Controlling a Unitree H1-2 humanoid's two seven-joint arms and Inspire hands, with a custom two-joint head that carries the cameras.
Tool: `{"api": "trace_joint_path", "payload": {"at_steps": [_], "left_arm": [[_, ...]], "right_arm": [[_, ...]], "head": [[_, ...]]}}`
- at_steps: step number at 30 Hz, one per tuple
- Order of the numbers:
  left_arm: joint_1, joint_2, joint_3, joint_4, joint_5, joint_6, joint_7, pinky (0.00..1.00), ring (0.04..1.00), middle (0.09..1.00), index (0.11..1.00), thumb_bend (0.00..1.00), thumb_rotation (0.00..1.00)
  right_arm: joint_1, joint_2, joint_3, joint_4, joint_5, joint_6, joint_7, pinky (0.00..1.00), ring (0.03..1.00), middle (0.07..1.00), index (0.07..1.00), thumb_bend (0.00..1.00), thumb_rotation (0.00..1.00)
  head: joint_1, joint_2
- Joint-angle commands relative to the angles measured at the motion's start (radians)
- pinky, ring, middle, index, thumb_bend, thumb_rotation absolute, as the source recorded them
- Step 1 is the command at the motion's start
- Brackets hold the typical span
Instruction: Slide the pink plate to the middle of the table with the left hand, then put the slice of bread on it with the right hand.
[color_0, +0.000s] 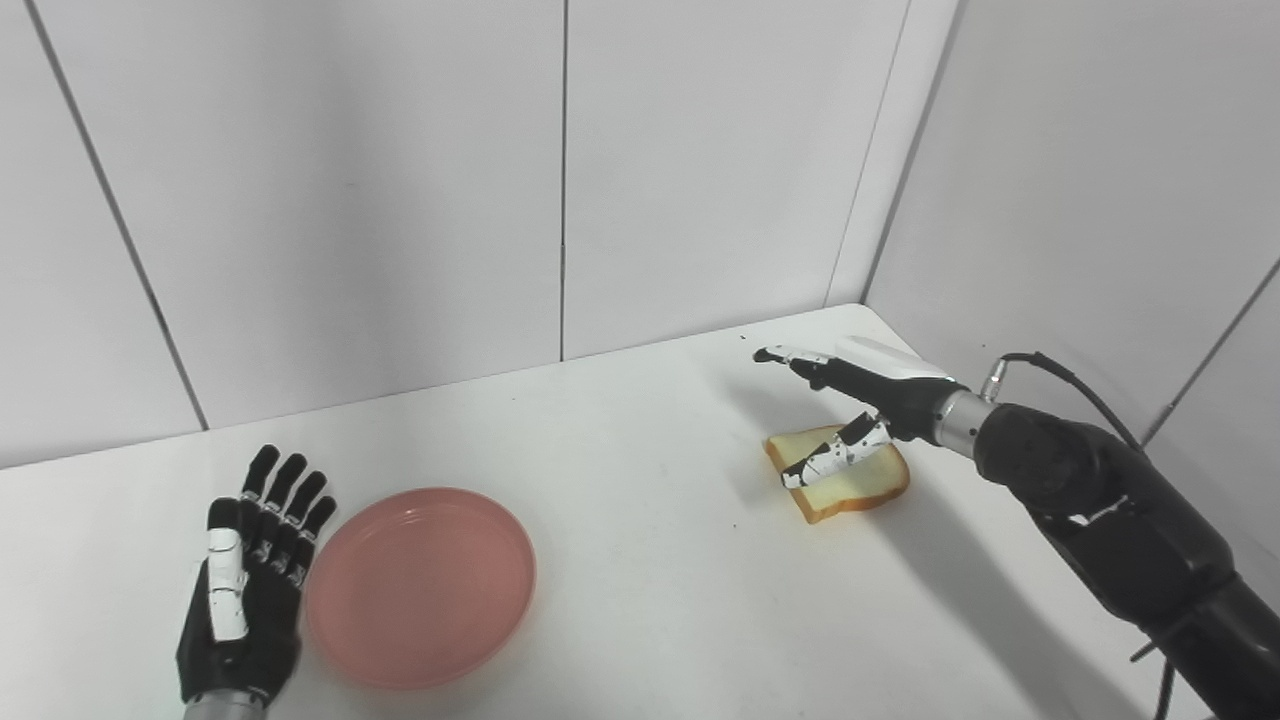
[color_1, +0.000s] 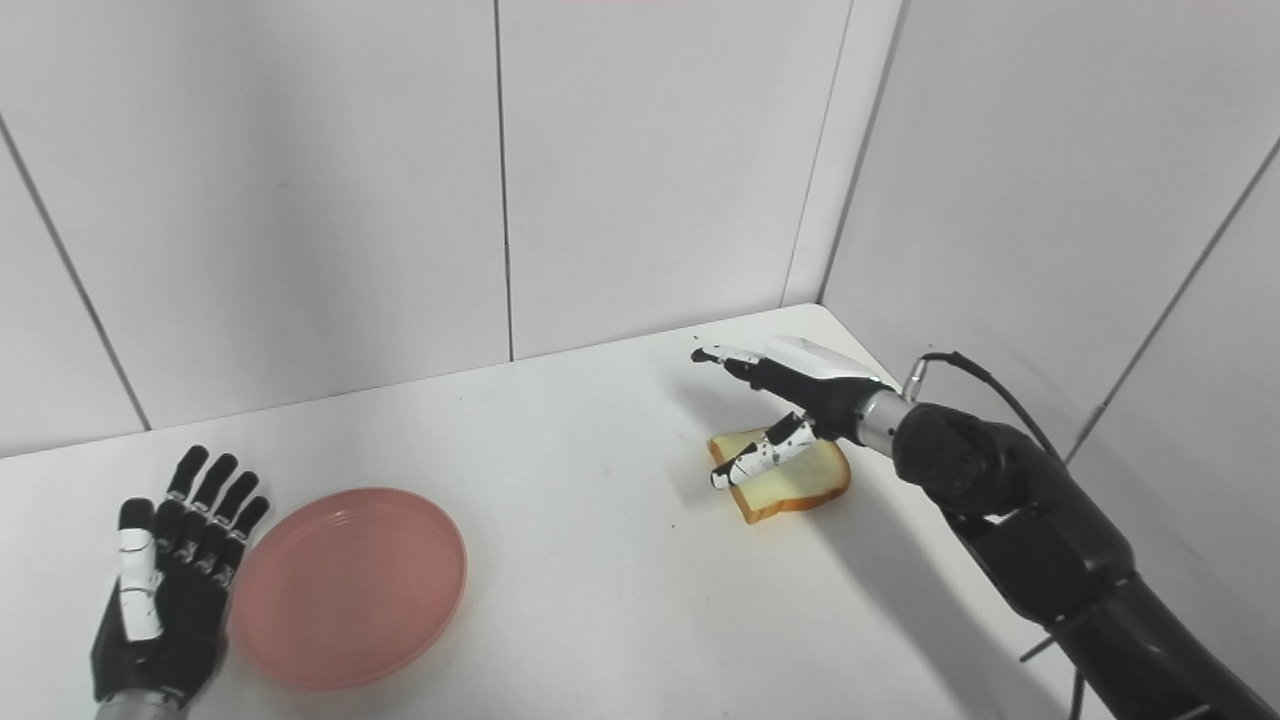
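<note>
The pink plate (color_0: 420, 585) lies on the white table at the front left. My left hand (color_0: 250, 575) is open, fingers straight, right beside the plate's left rim; whether it touches the rim I cannot tell. The slice of bread (color_0: 850, 482) lies flat at the right, toward the back. My right hand (color_0: 850, 405) hovers just over the bread, open, fingers stretched toward the left and thumb (color_0: 830, 455) reaching down over the slice, holding nothing. The same scene shows in the right eye view, with the plate (color_1: 350, 585) and the bread (color_1: 795, 480).
White wall panels close the table at the back and right, meeting in a corner behind the bread. The table (color_0: 640, 470) surface between plate and bread is bare white. My right forearm (color_0: 1110, 510) crosses the table's right front.
</note>
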Motion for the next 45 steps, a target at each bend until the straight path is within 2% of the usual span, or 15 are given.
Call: {"api": "trace_joint_path", "payload": {"at_steps": [1, 2, 3, 4, 7, 10, 18, 23, 35, 40, 45], "left_arm": [[0.070, 0.023, 0.008, 0.082, 0.010, -0.049, -0.025, 0.93, 0.933, 0.950, 0.937, 0.75, 0.83], [0.069, 0.023, 0.009, 0.085, 0.007, -0.053, -0.030, 0.93, 0.933, 0.950, 0.936, 0.75, 0.83], [0.069, 0.023, 0.009, 0.087, 0.004, -0.054, -0.032, 0.93, 0.942, 0.959, 0.944, 0.76, 0.83], [0.068, 0.024, 0.008, 0.089, 0.007, -0.056, -0.028, 0.94, 0.943, 0.960, 0.945, 0.76, 0.83], [0.066, 0.023, 0.006, 0.095, 0.013, -0.063, -0.022, 0.93, 0.941, 0.956, 0.940, 0.76, 0.84], [0.060, 0.022, 0.005, 0.116, 0.015, -0.085, -0.028, 0.93, 0.937, 0.950, 0.931, 0.76, 0.83], [0.062, 0.018, -0.004, 0.127, 0.023, -0.111, -0.026, 0.92, 0.929, 0.944, 0.926, 0.76, 0.82], [0.069, 0.016, -0.008, 0.106, 0.037, -0.102, -0.015, 0.91, 0.931, 0.947, 0.930, 0.76, 0.83], [0.079, 0.009, -0.005, 0.077, 0.039, -0.079, -0.010, 0.92, 0.931, 0.946, 0.931, 0.76, 0.82], [0.079, 0.006, -0.003, 0.082, 0.036, -0.086, -0.015, 0.92, 0.928, 0.942, 0.926, 0.75, 0.81], [0.092, -0.007, -0.002, 0.035, 0.030, -0.045, 0.007, 0.92, 0.923, 0.936, 0.916, 0.76, 0.79]], "right_arm": [[-0.013, -0.062, -0.009, -0.005, -0.022, 0.026, 0.012, 0.87, 0.995, 0.999, 0.996, 1.00, 0.35], [-0.014, -0.071, -0.002, 0.001, -0.034, 0.029, 0.021, 0.87, 0.996, 1.000, 0.998, 1.00, 0.34], [-0.016, -0.079, 0.006, 0.007, -0.046, 0.034, 0.029, 0.93, 0.999, 1.000, 1.000, 1.00, 0.32], [-0.019, -0.088, 0.014, 0.012, -0.062, 0.032, 0.036, 0.94, 1.000, 1.000, 1.000, 1.00, 0.31], [-0.029, -0.109, 0.030, 0.027, -0.094, 0.019, 0.043, 0.99, 1.000, 1.000, 1.000, 1.00, 0.35], [-0.040, -0.125, 0.044, 0.029, -0.136, 0.038, 0.055, 1.00, 1.000, 1.000, 1.000, 1.00, 0.34], [-0.072, -0.156, 0.088, 0.085, -0.238, 0.027, 0.080, 1.00, 1.000, 1.000, 1.000, 1.00, 0.32], [-0.101, -0.154, 0.120, 0.123, -0.272, 0.008, 0.087, 1.00, 1.000, 1.000, 1.000, 1.00, 0.33], [-0.157, -0.111, 0.183, 0.221, -0.311, -0.058, 0.037, 1.00, 1.000, 1.000, 1.000, 1.00, 0.34], [-0.163, -0.094, 0.186, 0.209, -0.313, -0.042, 0.049, 1.00, 1.000, 1.000, 1.000, 1.00, 0.32], [-0.176, -0.080, 0.203, 0.233, -0.320, -0.053, 0.055, 1.00, 1.000, 1.000, 1.000, 1.00, 0.31]], "head": [[0.000, 0.000], [0.000, 0.002], [0.000, 0.002], [0.000, 0.002], [-0.010, 0.008], [-0.007, 0.006], [0.001, 0.006], [0.005, 0.009], [0.025, 0.015], [0.027, 0.018], [0.030, 0.024]]}}
